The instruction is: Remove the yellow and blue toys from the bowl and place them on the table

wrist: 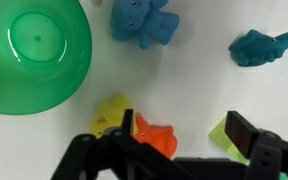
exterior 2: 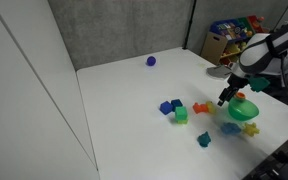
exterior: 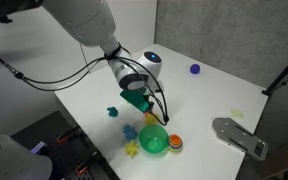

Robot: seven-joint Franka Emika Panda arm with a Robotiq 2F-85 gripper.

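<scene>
The green bowl [wrist: 34,50] sits on the white table [wrist: 199,90] and looks empty in the wrist view; it also shows in both exterior views [exterior: 154,140] [exterior 2: 242,108]. A blue toy [wrist: 142,22] and a teal-blue toy [wrist: 262,46] lie on the table beside it. A yellow toy [wrist: 112,115] lies just below the bowl, by my left finger. My gripper [wrist: 189,135] is open and empty, hovering low over the table next to the bowl [exterior: 139,97] [exterior 2: 227,97]. An orange toy lies between the fingers.
An orange toy [wrist: 154,138] touches the yellow one beside my left finger. A light green piece [wrist: 224,138] lies by the right finger. A dark blue ball [exterior: 195,69] lies far back. A grey metal plate [exterior: 239,135] lies near the table edge. A round orange-red piece [exterior: 175,143] is next to the bowl.
</scene>
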